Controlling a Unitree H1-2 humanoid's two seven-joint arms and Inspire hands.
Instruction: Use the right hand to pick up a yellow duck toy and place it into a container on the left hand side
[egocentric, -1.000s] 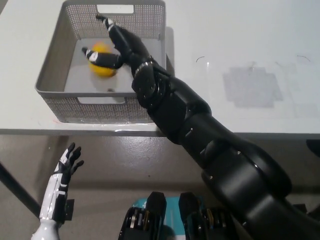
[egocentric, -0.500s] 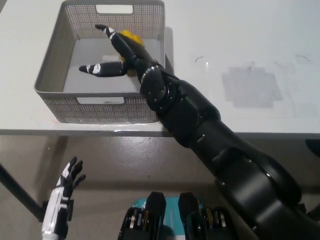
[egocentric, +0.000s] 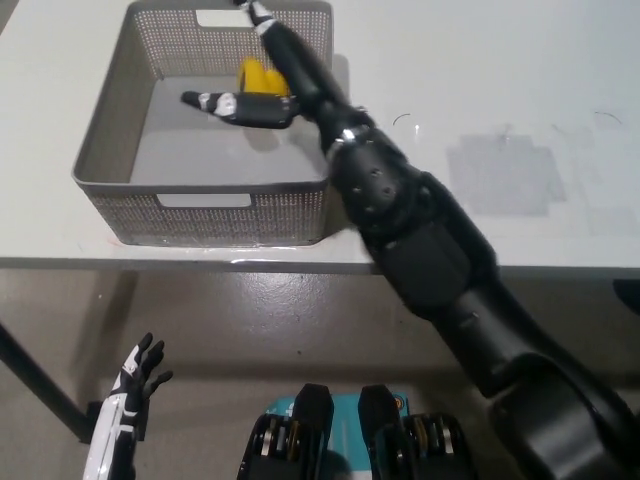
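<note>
The right hand (egocentric: 268, 70) is spread wide over the basket (egocentric: 105, 130), holding nothing, fingers fanned out toward the far rim and the left. The duck (egocentric: 255, 75) sits on the basket floor tucked right under the hand, up near the far right corner, partly hidden by the fingers. Lots of bare floor inside the basket to the left of the hand and toward the near wall. The basket stands close to the table (egocentric: 520, 90) front edge. Open tabletop right of the arm. The left hand (egocentric: 135, 385) hangs low below the table edge, fingers apart.
</note>
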